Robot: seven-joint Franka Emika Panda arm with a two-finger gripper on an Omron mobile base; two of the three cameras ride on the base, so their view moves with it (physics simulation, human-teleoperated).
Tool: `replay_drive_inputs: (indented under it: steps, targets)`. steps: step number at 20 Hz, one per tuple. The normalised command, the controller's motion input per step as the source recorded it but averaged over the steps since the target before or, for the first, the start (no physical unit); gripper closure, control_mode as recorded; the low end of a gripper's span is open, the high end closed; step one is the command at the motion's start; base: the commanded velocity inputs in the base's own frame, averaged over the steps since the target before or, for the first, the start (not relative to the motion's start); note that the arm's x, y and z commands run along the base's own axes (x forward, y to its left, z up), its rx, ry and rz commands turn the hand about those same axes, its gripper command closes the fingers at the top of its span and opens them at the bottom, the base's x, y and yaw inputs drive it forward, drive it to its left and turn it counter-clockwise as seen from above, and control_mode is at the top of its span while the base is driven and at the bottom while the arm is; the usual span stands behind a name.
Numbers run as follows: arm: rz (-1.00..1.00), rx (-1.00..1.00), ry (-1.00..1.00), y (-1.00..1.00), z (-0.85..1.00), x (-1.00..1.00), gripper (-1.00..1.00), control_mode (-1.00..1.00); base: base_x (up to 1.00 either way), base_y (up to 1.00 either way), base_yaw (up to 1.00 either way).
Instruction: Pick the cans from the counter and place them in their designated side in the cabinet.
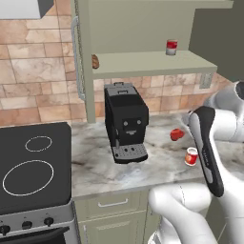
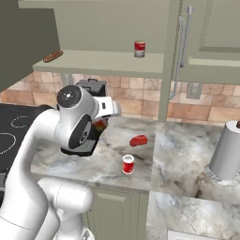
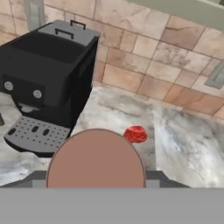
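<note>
My gripper (image 2: 100,124) hangs above the counter (image 2: 112,164), in front of the coffee machine, shut on a dark can (image 2: 99,126) with a red-and-green label. That can's pale brown round top (image 3: 95,159) sits close up between the fingers in the hand view. A red can with a white band (image 1: 191,156) (image 2: 128,164) stands on the counter near its front edge. Another red can (image 1: 171,47) (image 2: 139,48) stands upright on the shelf of the open cabinet (image 1: 143,62) (image 2: 108,63), toward its right side.
A black coffee machine (image 1: 125,121) (image 3: 43,78) stands on the counter under the shelf. A small red lumpy object (image 1: 177,134) (image 2: 138,140) (image 3: 135,134) lies beside it. A brown item (image 2: 53,56) lies at the shelf's left end. The stovetop (image 1: 33,167) is to the left, a paper-towel roll (image 2: 227,150) to the right.
</note>
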Motion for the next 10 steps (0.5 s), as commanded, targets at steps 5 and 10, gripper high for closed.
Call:
replay_drive_inputs:
  steps: [5, 10]
  targets:
    - [0.04, 0.00, -0.10, 0.00, 0.46, -0.04, 1.00, -1.00, 0.00, 0.00, 0.00]
    - [0.04, 0.00, -0.08, 0.01, 0.42, -0.02, 1.00, -1.00, 0.00, 0.00, 0.00]
